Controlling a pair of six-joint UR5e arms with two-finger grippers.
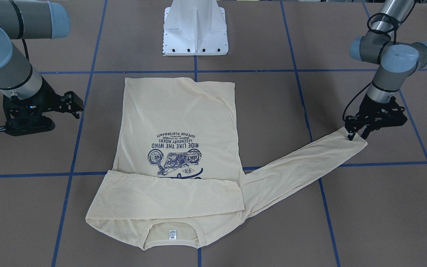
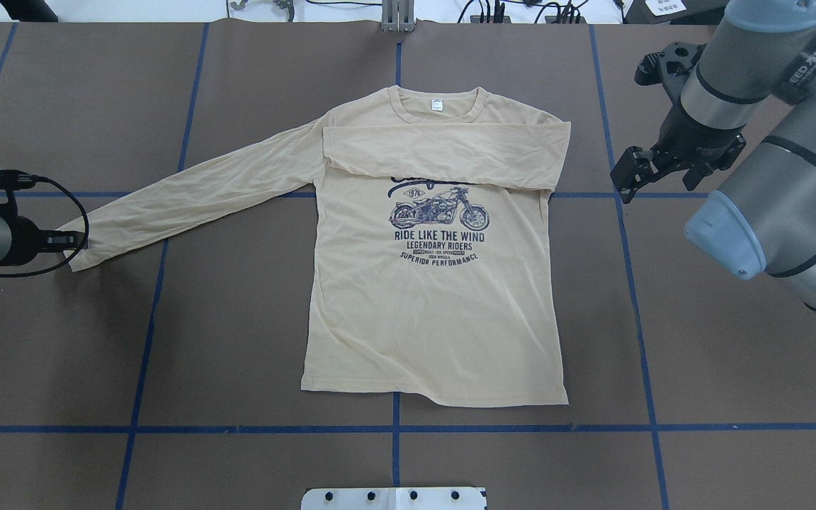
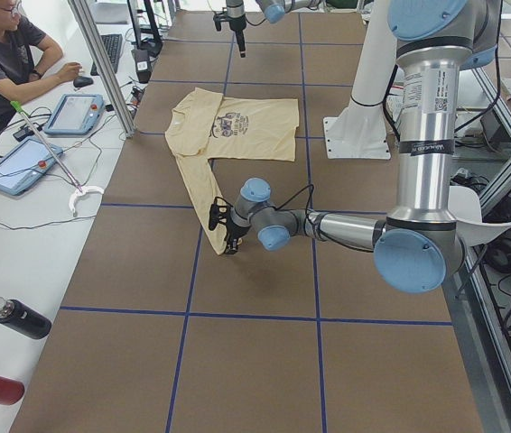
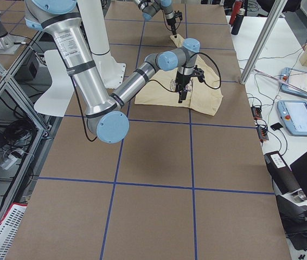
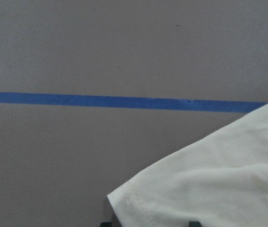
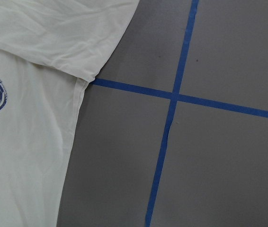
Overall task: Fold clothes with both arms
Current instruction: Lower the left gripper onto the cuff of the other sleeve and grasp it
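- A pale yellow long-sleeved shirt point(image 2: 436, 319) is laid flat, print side up, in the middle of the brown surface point(image 2: 238, 340), which is marked into squares by blue tape lines point(image 2: 259, 428).
- Its collar, with a small white tag point(image 2: 436, 105), is turned away from the robot, and its hem lies nearest the white pedestal point(image 1: 195, 29).
- The sleeve on the robot's right point(image 2: 450, 152) is folded flat across the chest, so that the top of the navy motorcycle print point(image 2: 440, 209) is covered by it.
- The other sleeve point(image 2: 195, 198) is stretched out at a slant towards the robot's left, and a tape line is crossed by it.
- The left tool point(image 1: 356, 136) is lowered at the cuff point(image 5: 172, 198) of that stretched sleeve. Its fingers are seen spread, with the cuff's end lying between them and not pinched.
- The right tool point(image 2: 631, 180) is held above the surface just beside the shirt's folded shoulder, apart from the cloth. Its fingers appear spread.
- In the right wrist view, the shirt's side edge and a crossing of two tape lines are shown.
- A seated person point(image 3: 3, 54) is seen at a side bench in the left side view, beside two tablets point(image 3: 73, 113) and a dark bottle point(image 3: 21, 318).
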